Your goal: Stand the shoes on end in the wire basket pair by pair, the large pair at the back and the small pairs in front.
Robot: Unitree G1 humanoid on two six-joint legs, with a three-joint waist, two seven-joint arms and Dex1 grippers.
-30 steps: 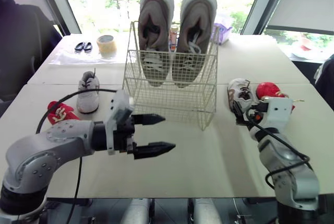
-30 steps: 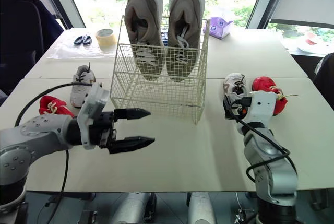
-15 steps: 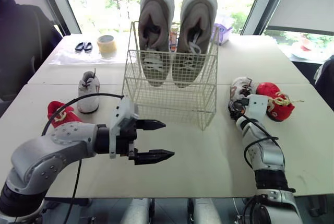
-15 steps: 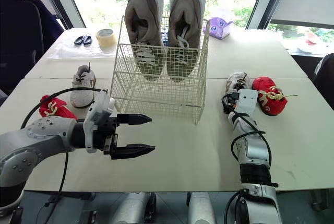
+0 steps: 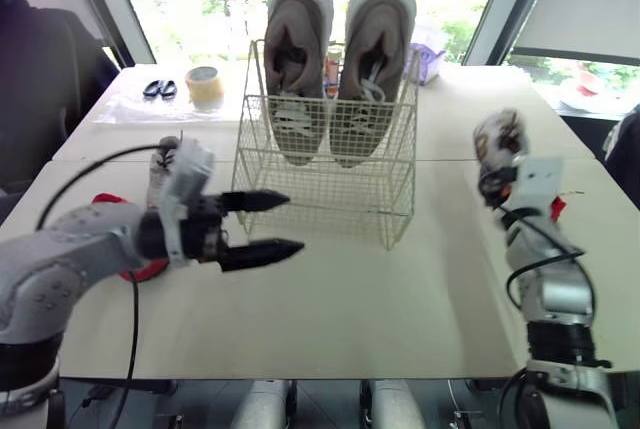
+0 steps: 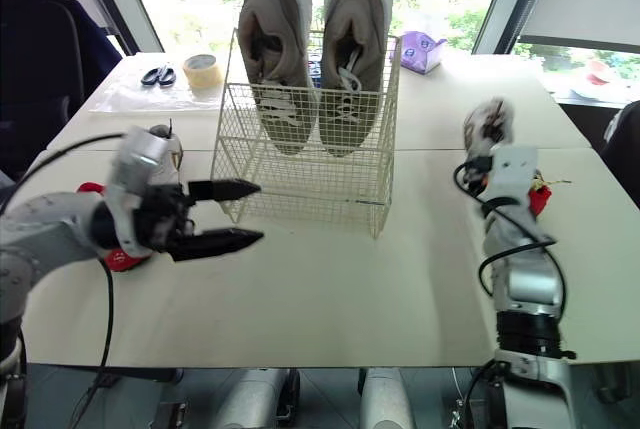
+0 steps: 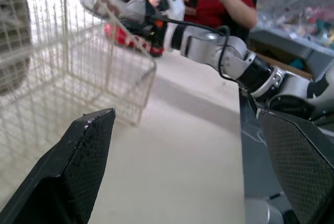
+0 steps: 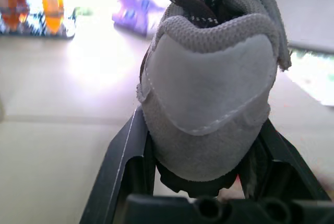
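At the far left of the tabletop (image 5: pixel 400 289) lie scissors (image 5: pixel 158 89) and a roll of tape (image 5: pixel 203 84). Nearer, a small white shoe (image 5: pixel 160 161) stands just behind the left arm, and a left red shoe (image 6: pixel 118 257) lies partly hidden under that arm. The left gripper (image 5: pixel 292 222) hovers over the tabletop at the near left corner of the wire basket (image 5: pixel 330 199), its two fingers apart and holding nothing.

The wire basket stands in the middle of the tabletop. The large pair (image 5: pixel 295 49) stands on end against its far side, soles to the back and heels well above the rim (the front of the basket holds no shoes). A purple pack (image 6: pixel 422 49) lies beyond the basket to the right.

To the right of the basket, well apart from it, the right gripper (image 8: pixel 203 151) is clamped on the heel of a small grey shoe (image 5: pixel 497 139), held up off the tabletop with its toe pointing forward. A right red shoe (image 6: pixel 537 197) lies on the tabletop just behind the right arm.
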